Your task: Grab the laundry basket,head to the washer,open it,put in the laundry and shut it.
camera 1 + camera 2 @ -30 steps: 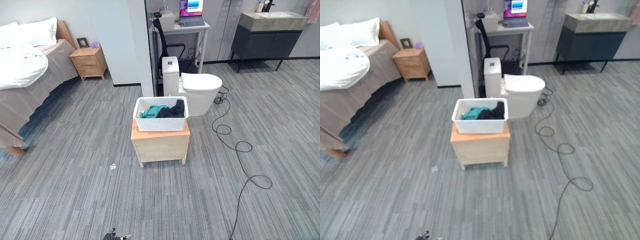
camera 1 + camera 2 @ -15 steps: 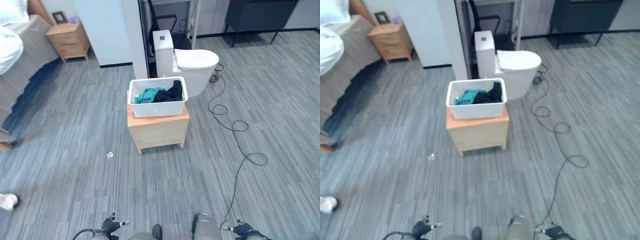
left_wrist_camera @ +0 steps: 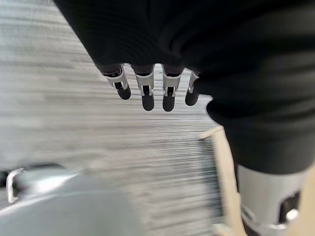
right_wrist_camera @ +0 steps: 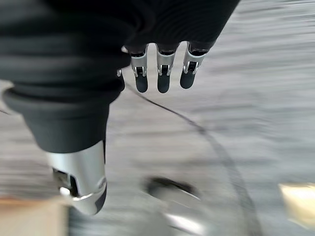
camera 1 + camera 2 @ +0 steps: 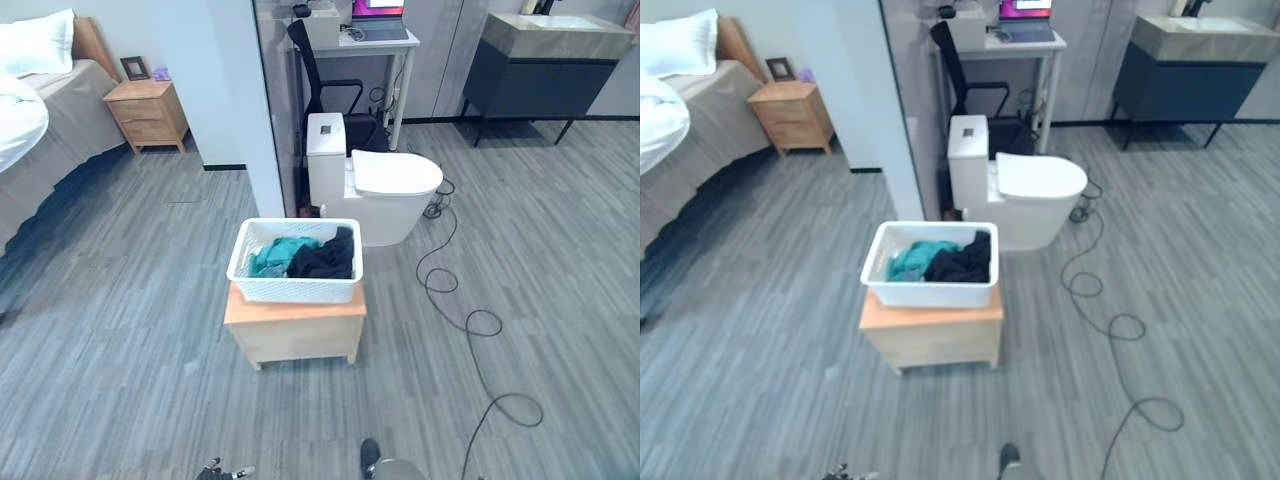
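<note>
Standing nearer than before, white laundry basket [image 5: 295, 264] on its wooden stand [image 5: 294, 327]; left hand [image 3: 147, 88] and right hand [image 4: 160, 73] slack-fingered, empty.

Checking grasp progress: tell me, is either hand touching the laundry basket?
Apart. Head views show the laundry basket on the wooden stand; wrist views show left hand and right hand over floor.

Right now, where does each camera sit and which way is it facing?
Left eye view: on the head, looking down at the laundry basket on a wooden stand.
Right eye view: beside it, sharing that basket scene.
Left wrist view: on the left arm, along the open left robot hand toward floor.
Right wrist view: on the right arm, along the open right robot hand toward floor.
</note>
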Motion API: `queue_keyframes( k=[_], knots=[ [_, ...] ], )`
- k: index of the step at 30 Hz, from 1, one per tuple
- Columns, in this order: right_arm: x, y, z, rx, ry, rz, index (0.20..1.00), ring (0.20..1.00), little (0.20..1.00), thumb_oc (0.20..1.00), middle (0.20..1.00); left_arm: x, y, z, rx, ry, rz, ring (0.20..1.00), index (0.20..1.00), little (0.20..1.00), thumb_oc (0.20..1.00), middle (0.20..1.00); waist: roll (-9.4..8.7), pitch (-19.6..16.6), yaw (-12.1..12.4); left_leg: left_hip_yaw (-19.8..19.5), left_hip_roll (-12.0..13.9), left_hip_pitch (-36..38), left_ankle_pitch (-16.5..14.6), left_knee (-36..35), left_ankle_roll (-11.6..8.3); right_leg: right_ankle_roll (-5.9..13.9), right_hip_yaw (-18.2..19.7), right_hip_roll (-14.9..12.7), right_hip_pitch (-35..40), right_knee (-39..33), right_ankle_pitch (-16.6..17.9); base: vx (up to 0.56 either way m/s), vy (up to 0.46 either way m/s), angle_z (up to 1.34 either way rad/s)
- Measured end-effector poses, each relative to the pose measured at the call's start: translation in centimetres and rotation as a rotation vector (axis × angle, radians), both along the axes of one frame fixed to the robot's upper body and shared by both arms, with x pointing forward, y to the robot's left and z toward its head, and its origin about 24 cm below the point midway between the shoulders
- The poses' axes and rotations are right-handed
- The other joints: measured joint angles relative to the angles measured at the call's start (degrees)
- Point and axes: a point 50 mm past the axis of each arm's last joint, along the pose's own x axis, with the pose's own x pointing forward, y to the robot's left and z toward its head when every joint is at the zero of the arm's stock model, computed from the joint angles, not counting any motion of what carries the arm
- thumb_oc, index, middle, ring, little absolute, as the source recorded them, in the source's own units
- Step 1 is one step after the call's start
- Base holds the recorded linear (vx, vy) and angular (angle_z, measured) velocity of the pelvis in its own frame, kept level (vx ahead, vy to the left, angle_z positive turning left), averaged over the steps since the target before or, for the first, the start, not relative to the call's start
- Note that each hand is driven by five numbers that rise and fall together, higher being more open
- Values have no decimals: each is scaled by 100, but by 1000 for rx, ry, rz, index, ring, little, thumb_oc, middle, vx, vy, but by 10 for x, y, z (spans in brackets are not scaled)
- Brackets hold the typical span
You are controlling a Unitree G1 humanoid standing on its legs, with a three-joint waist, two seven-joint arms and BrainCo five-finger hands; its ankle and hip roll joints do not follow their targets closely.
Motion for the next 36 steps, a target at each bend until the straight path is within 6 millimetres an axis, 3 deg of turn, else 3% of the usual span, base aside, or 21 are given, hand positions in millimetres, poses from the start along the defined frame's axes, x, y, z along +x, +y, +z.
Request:
queue_keyframes(
  k=[1, 2, 4, 6, 7, 9, 11, 13, 14, 16, 17, 19, 22, 25, 26, 28, 29, 32, 36],
  knots=[
    [1, 2, 0, -2, 1, 13, 1000, 1000, 1000, 1000, 1000, 5, 7, 3, 18, -12, -3, 1000, 1000, 1000, 1000, 1000, -124, -6, 0, 28, -20, -340, -6, 255, 27, -120, -102, -3, 77, -48, -84, 414, -91, -1],
    [9, 7, 0, 3, -14, 17, 1000, 1000, 1000, 1000, 1000, 21, 19, 11, 63, -52, -30, 1000, 1000, 1000, 1000, 1000, -391, 134, 16, 332, 103, -900, -179, 448, 279, -142, -79, 29, 513, -367, -123, 413, -93, -2],
    [15, 8, 2, 8, -45, 18, 1000, 1000, 1000, 1000, 1000, 26, 26, 16, 81, -79, -38, 1000, 1000, 1000, 1000, 1000, -502, 166, 22, 738, 303, -976, -281, -692, 289, -54, 31, 97, 902, -774, -173, 259, 4, -11],
    [20, 1, 6, -10, -69, 28, 1000, 1000, 1000, 1000, 1000, 33, 22, 18, 66, -112, -27, 1000, 1000, 1000, 1000, 1000, -348, 257, 35, 834, 458, -811, -211, -2105, 168, -66, 69, 266, 1071, -853, -162, 228, 88, -42],
    [29, -1, 10, -21, -92, 59, 1000, 1000, 1000, 1000, 1000, 34, 18, 17, 57, -112, -25, 1000, 1000, 1000, 1000, 1000, -190, 328, 91, 819, 501, -663, -54, -3140, -31, -10, 169, 385, 1256, -930, -195, 317, 145, -65],
    [28, -1, 10, -24, -95, 70, 1000, 1000, 1000, 1000, 1000, 34, 16, 16, 55, -110, -29, 1000, 1000, 1000, 1000, 1000, -189, 322, 109, 661, 429, -247, 122, -4589, -241, 135, 236, 391, 1482, -1027, -283, 283, 149, -52],
    [9, -8, 7, -43, -34, 67, 1000, 1000, 1000, 1000, 1000, 26, 2, 10, 26, -86, -55, 1000, 1000, 1000, 1000, 1000, -33, 223, 129, 514, 304, 284, 766, -4838, 333, 437, 383, 408, 1848, -1038, -482, 226, 141, -32],
    [-5, -10, 4, -47, 7, 58, 1000, 1000, 1000, 1000, 1000, 19, -2, 7, 16, -63, -69, 1000, 1000, 1000, 1000, 1000, 22, 145, 21, 648, 221, 580, 510, -5081, 164, 630, 347, 439, 1893, -800, -746, 174, 166, 22],
    [-12, -9, 1, -43, 35, 52, 1000, 1000, 1000, 1000, 1000, 20, -3, 7, 18, -64, -92, 1000, 1000, 1000, 1000, 1000, -2, 96, 9, 722, 161, 704, 426, -5433, 253, 638, 375, 282, 1790, -683, -819, 131, 148, 29],
    [-16, -7, -1, -35, 50, 29, 1000, 1000, 1000, 1000, 1000, 17, 0, 7, 23, -50, -95, 1000, 1000, 1000, 1000, 1000, -179, -13, 30, 878, -25, 955, 511, -5849, 241, 663, 403, 80, 1803, -677, -915, 96, 117, -10],
    [-17, -7, -1, -34, 53, 19, 1000, 1000, 1000, 1000, 1000, 14, 3, 6, 31, -38, -106, 1000, 1000, 1000, 1000, 1000, -116, 9, 36, 947, -121, 1171, 559, -6043, 304, 753, 429, -46, 1787, -454, -970, 73, 88, -19],
    [-19, -7, -1, -30, 55, 19, 1000, 1000, 1000, 1000, 1000, 9, 5, 6, 35, -31, -101, 1000, 1000, 1000, 1000, 1000, 106, 7, 80, 983, -118, 1400, 570, -6238, 356, 863, 523, -103, 1565, -257, -1229, 63, 72, -14],
    [-18, -9, 0, -28, 30, -13, 1000, 1000, 1000, 1000, 1000, 3, 13, 7, 47, -31, -79, 1000, 1000, 1000, 1000, 1000, 211, -103, 141, 989, -190, 1393, 528, -6351, 294, 833, 524, -180, 1401, -487, -928, 65, 56, 2],
    [-16, -27, 9, -67, -16, -54, 1000, 1000, 1000, 1000, 1000, -9, 9, 8, 24, -49, -55, 1000, 1000, 1000, 1000, 1000, 346, -193, 149, 989, -187, 1320, 510, -6345, 267, 786, 503, -179, 1431, -721, -765, 57, 59, -1],
    [-12, -44, 22, -108, -96, -76, 1000, 1000, 1000, 1000, 1000, -14, 10, 17, 7, -129, -13, 1000, 1000, 1000, 1000, 1000, 404, -164, 155, 971, -210, 1335, 547, -6322, 298, 836, 489, -184, 1516, -808, -661, 43, 49, 4],
    [-7, -62, 38, -161, -158, -68, 1000, 1000, 1000, 1000, 1000, -11, 17, 30, 15, -216, 22, 1000, 1000, 1000, 1000, 1000, 423, -167, 162, 927, -248, 1356, 585, -6323, 300, 853, 446, -202, 1593, -879, -651, 20, 43, 15],
    [1, -77, 54, -214, -223, -57, 1000, 1000, 1000, 1000, 1000, -4, 27, 47, 34, -325, 71, 1000, 1000, 1000, 1000, 1000, 404, -159, 179, 852, -264, 1321, 610, -6322, 269, 859, 354, -203, 1602, -890, -654, 6, 53, 24],
    [14, -95, 72, -281, -297, -72, 1000, 1000, 1000, 1000, 1000, 15, 45, 72, 87, -462, 111, 1000, 1000, 1000, 1000, 1000, 297, -94, 254, 785, -265, 1309, 626, -6320, 256, 865, 301, -177, 1645, -920, -659, -28, 66, 16],
    [45, -113, 103, -363, -390, -16, 1000, 1000, 1000, 1000, 1000, 58, 42, 121, 120, -682, -3, 1000, 1000, 1000, 1000, 1000, 288, 152, 395, 513, -365, 861, 600, -6004, 266, 882, -56, -214, 1491, -922, -634, -28, 119, 37]
  ],
)
